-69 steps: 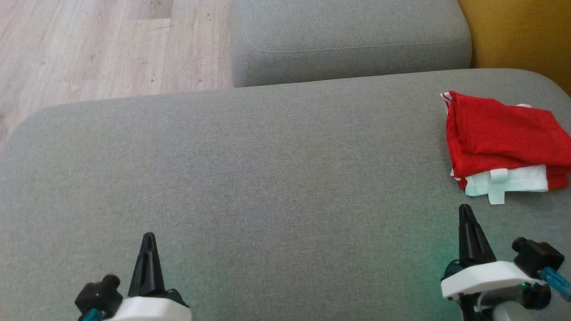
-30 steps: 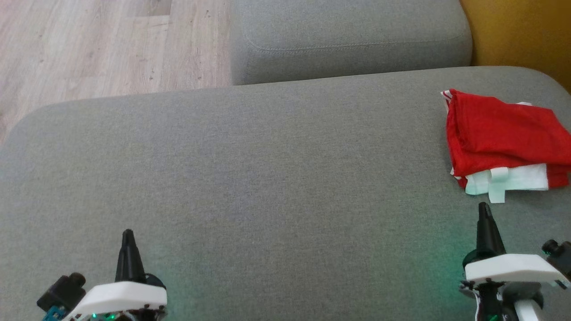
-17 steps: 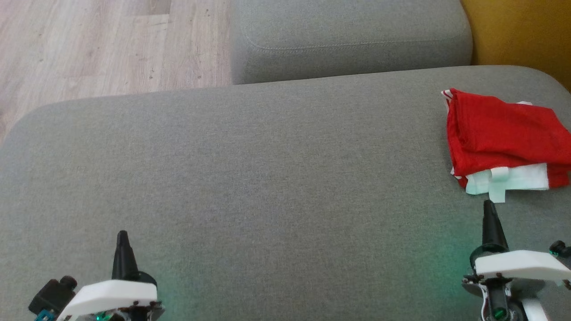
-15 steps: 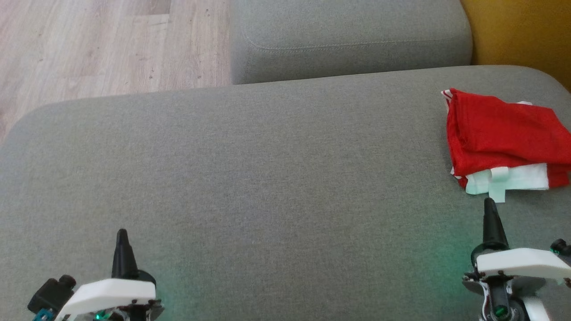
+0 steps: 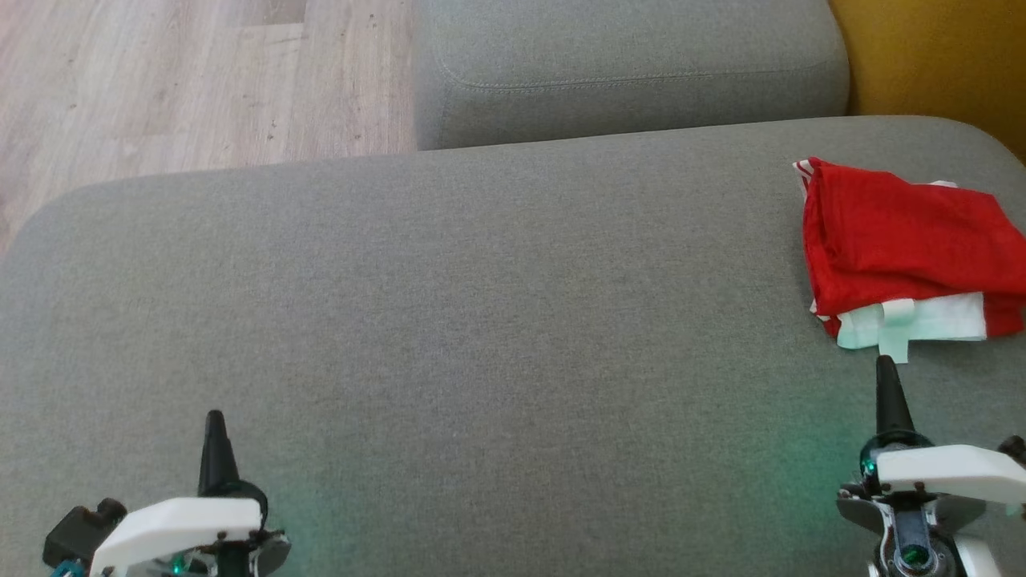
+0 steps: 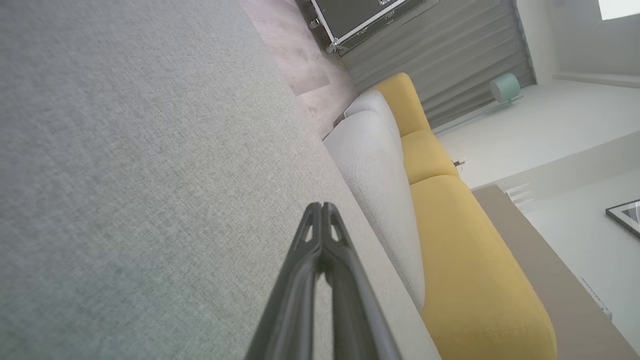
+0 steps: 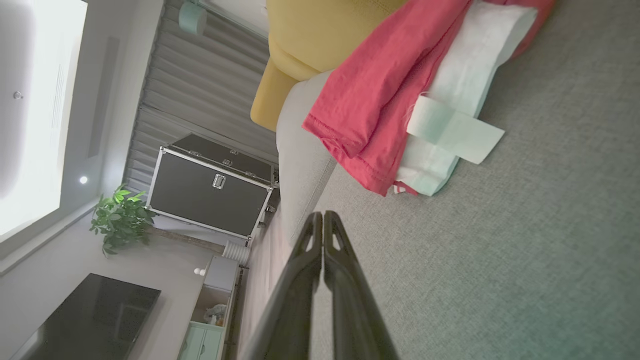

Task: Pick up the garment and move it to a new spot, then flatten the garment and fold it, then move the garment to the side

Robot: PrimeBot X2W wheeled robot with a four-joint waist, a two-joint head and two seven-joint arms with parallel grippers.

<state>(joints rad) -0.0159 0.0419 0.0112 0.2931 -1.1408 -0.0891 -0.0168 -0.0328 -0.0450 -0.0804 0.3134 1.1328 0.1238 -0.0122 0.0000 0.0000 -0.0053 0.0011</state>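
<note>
The garment (image 5: 906, 248) is red with a white band and lies folded at the far right of the grey cushion (image 5: 481, 320); the right wrist view has the garment (image 7: 380, 105) just beyond the fingertips. My right gripper (image 5: 884, 365) is shut, empty, its tip a short way below the garment's white tab and apart from it; in its own view the right gripper (image 7: 323, 216) has its fingers pressed together. My left gripper (image 5: 214, 418) is shut and empty over bare cushion at the lower left, and the left gripper (image 6: 321, 207) shows closed fingers.
A second grey cushion (image 5: 625, 72) sits behind the main one, with wooden floor (image 5: 184, 80) to the left and yellow upholstery (image 5: 938, 56) at the back right. A black case (image 7: 210, 187), a plant (image 7: 120, 217) and a dark screen (image 7: 85, 320) stand across the room.
Both arms have spread outward; the right tip edged right, closer under the garment's white tab. The garment has stayed put.
</note>
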